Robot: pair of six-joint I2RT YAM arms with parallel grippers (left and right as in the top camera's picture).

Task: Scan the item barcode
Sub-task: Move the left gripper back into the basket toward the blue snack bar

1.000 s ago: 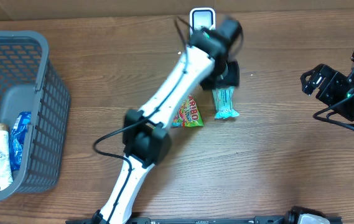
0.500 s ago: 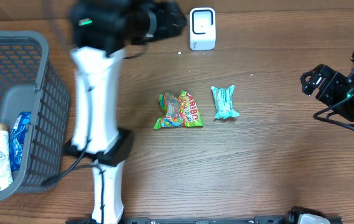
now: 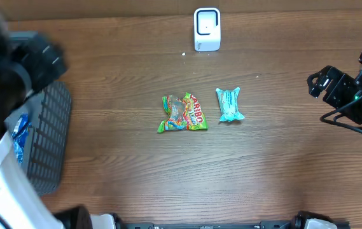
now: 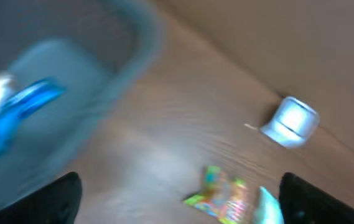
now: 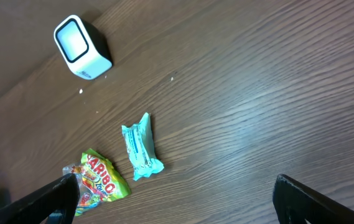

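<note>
The white barcode scanner stands at the back middle of the table, also seen in the left wrist view and the right wrist view. Two items lie mid-table: a colourful Haribo bag and a teal wrapper just right of it. My left gripper is blurred, above the grey basket at the far left, fingers wide apart with nothing between them. Far to the right, my right gripper stands open and empty, well away from both items.
The basket holds a blue packet; the left arm hides most of its contents. Bare wooden table runs between the items and the right arm. A cardboard wall lines the back edge.
My left arm has swung from the scanner at the back middle over to the far left above the basket. Both items and the right arm have stayed put.
</note>
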